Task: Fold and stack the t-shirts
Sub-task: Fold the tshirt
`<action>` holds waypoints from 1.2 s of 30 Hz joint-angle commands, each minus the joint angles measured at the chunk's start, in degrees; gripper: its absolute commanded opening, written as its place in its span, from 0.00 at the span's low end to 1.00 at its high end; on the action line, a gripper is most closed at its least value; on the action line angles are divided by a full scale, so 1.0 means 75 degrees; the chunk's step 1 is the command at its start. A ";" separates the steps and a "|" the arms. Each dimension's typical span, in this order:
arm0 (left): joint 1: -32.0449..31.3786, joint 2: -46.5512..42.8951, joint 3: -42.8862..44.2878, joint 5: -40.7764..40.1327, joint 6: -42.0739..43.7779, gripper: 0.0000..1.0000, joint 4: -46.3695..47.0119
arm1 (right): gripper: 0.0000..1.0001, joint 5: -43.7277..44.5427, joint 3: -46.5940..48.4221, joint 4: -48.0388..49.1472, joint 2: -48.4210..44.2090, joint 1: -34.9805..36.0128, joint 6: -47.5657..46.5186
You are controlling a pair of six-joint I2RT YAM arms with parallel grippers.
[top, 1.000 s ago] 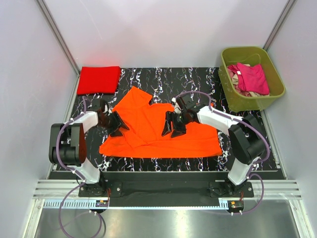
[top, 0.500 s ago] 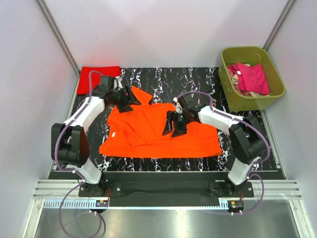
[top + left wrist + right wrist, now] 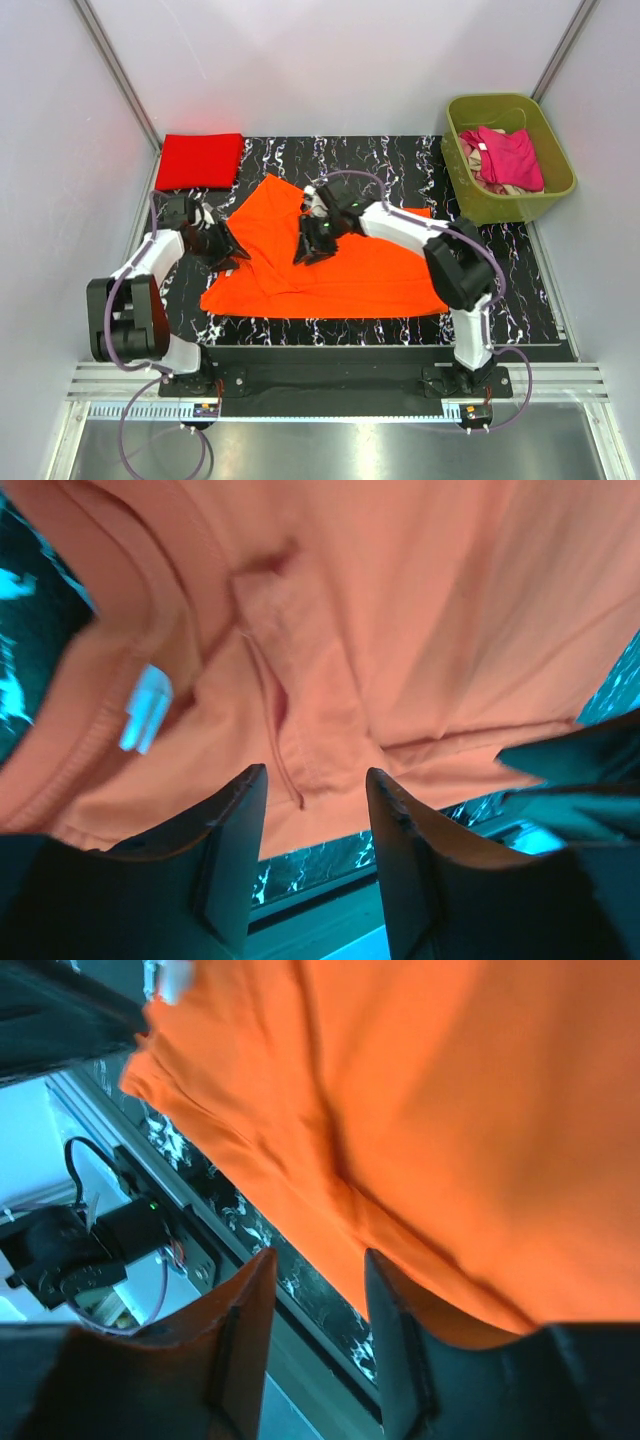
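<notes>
The black, white-veined marble-patterned table top (image 3: 400,160) fills the floor of the white-walled booth, and most of its middle is taken up by the bright orange cloth t-shirt (image 3: 350,280), lying flat with its left side creased over and one sleeve pointing towards the far edge. At the far right corner stands the olive-green plastic tub (image 3: 500,210), with a crumpled magenta pink shirt (image 3: 510,158) heaped inside on top of some beige cloth (image 3: 468,147). At the far left corner lies the red t-shirt (image 3: 200,160), folded into a neat rectangle, well apart from the orange one. The right gripper (image 3: 308,250) reaches across to the upper middle of the orange shirt, low over the cloth, its two fingers spread with nothing between them. The left gripper (image 3: 228,250) sits at the shirt's left edge by the collar, its fingers likewise parted and pinching nothing. A small white label (image 3: 145,708) shows inside the neckline, in the left wrist view
</notes>
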 commanded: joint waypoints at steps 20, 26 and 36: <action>0.0664 0.2256 0.1010 0.0892 -0.0566 0.52 0.1500 | 0.53 0.0990 0.2879 -0.0820 0.2182 0.1685 -0.1056; 0.0594 0.2561 0.1033 0.0833 -0.0625 0.52 0.1500 | 0.55 0.0897 0.3149 -0.0996 0.2323 0.1756 -0.0940; 0.0524 0.3006 0.1338 0.0880 -0.0250 0.46 0.1512 | 0.57 0.0931 0.2094 -0.0539 0.1421 0.1709 0.0901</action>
